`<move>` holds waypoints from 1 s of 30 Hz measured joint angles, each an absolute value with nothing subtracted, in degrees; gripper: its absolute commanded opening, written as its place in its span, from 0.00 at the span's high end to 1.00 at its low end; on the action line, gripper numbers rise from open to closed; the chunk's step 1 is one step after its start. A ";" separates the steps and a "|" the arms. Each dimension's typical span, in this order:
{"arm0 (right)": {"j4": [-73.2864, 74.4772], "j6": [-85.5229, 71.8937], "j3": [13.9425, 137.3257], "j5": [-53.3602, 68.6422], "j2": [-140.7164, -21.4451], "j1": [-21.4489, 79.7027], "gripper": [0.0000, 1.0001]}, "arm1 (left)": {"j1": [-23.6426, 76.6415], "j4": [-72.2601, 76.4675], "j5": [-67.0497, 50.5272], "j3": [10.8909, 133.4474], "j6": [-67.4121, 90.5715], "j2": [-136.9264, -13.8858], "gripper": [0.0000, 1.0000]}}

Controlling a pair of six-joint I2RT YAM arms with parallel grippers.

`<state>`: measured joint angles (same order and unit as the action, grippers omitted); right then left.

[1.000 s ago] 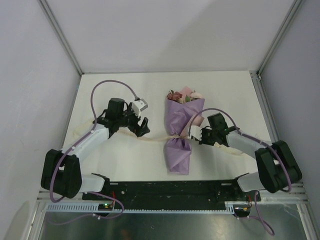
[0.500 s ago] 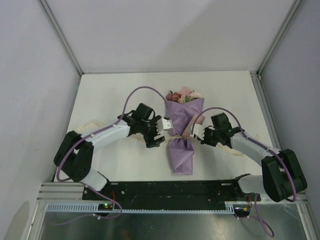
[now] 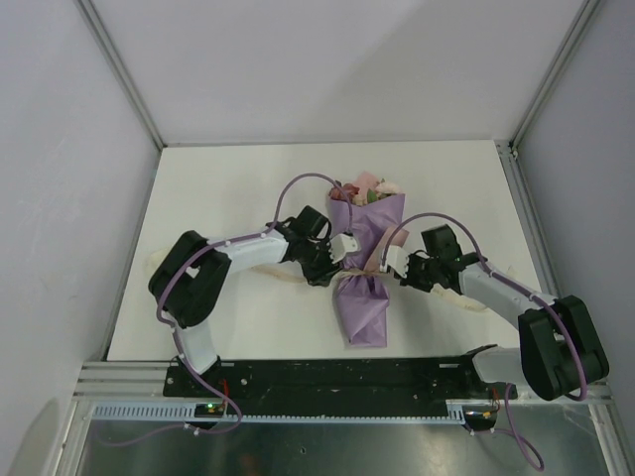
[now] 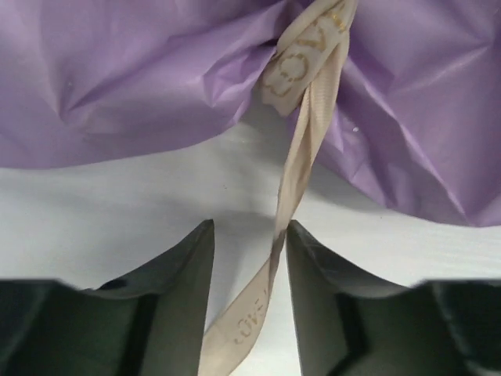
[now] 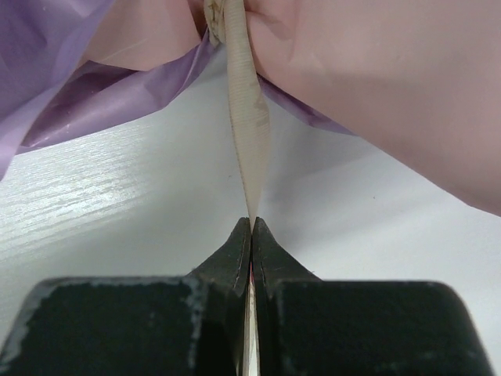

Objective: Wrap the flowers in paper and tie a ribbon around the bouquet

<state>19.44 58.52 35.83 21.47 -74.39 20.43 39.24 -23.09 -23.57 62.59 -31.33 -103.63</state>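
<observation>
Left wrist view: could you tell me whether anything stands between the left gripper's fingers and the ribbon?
Nothing visible does. The ribbon runs between the fingers of the open left gripper, over the table, with the paper beyond the fingertips.

I'm looking past the left gripper [image 4: 249, 227], its two dark fingers standing apart, while the cream ribbon [image 4: 301, 149] is running up between them over the white table [image 4: 117, 204] into the crumpled lilac paper [image 4: 141, 78].
</observation>
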 measured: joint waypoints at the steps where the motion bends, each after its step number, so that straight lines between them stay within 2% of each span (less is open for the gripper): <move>1: 19.46 58.52 35.68 21.45 -74.39 20.36 1.00 | 39.20 -22.55 -23.44 62.57 -30.33 -103.63 0.85; 3: 19.55 58.52 35.46 21.43 -74.39 20.14 1.00 | 38.83 -21.80 -23.20 62.19 -27.70 -103.63 0.96; 6: 19.99 58.46 35.44 21.23 -74.39 19.18 1.00 | 37.28 -21.30 -24.03 61.34 -22.33 -103.57 0.99; 17: 19.05 57.78 34.89 23.53 -78.37 7.35 1.00 | 19.88 -15.64 -36.53 55.13 4.27 -102.10 1.00; 30: 23.18 54.06 36.91 16.34 -78.35 11.77 1.00 | 22.44 -17.21 -34.04 54.85 7.66 -101.34 1.00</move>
